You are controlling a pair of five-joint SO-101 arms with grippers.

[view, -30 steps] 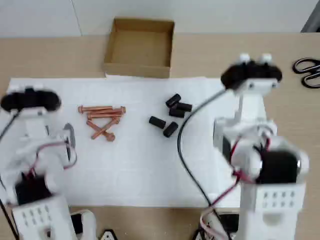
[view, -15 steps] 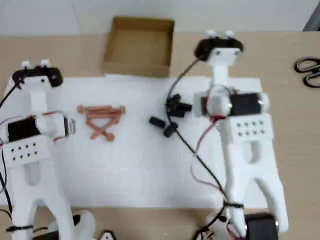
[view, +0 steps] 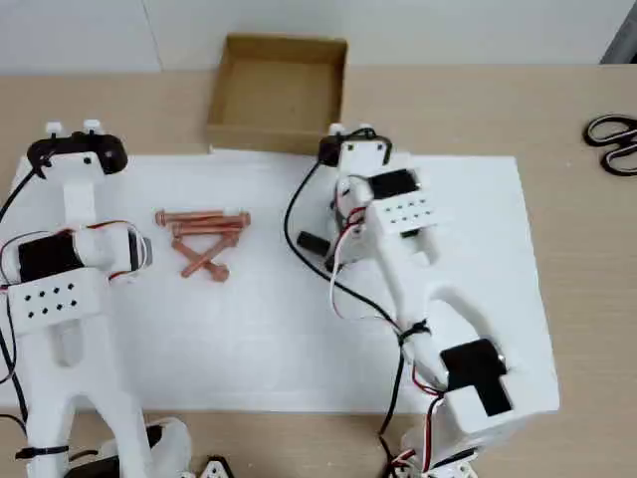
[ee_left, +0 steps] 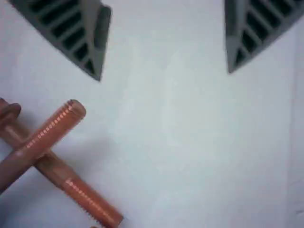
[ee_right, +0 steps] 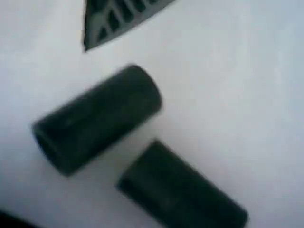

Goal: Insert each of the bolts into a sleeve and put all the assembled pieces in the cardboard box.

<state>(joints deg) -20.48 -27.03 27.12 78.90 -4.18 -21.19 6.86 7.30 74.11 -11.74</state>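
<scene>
Arms rise from the bottom edge of the high view, one at each side, over a white sheet [view: 249, 339] spread on a tan table [view: 577, 299]. At the left of the frame the left gripper [view: 137, 254] hangs above the sheet just left of the bolts [view: 202, 242]. Its wrist view shows its two dark ribbed fingers [ee_left: 85, 33] spread wide apart over bare sheet. The copper-coloured bolts lie in a loose heap on the sheet left of centre, some side by side and two crossed. The left wrist view catches the crossed pair [ee_left: 47, 137] in its lower left corner, one threaded shank resting over the other. The cardboard box [view: 276, 137] sits open at the upper middle of the frame, on the table at the sheet's far edge. Right of centre the right arm [view: 403, 214] leans over the black sleeves, and one sleeve [view: 313, 242] shows at its left side. The right gripper [view: 343, 214] is low among them. Its wrist view shows two sleeves [ee_right: 97, 118] lying on their sides, close but apart, with one dark finger [ee_right: 118, 19] just beside one of them. Whether this pincer is apart or together cannot be told. Black-handled scissors [view: 612, 139] lie on the table at the far right edge.
</scene>
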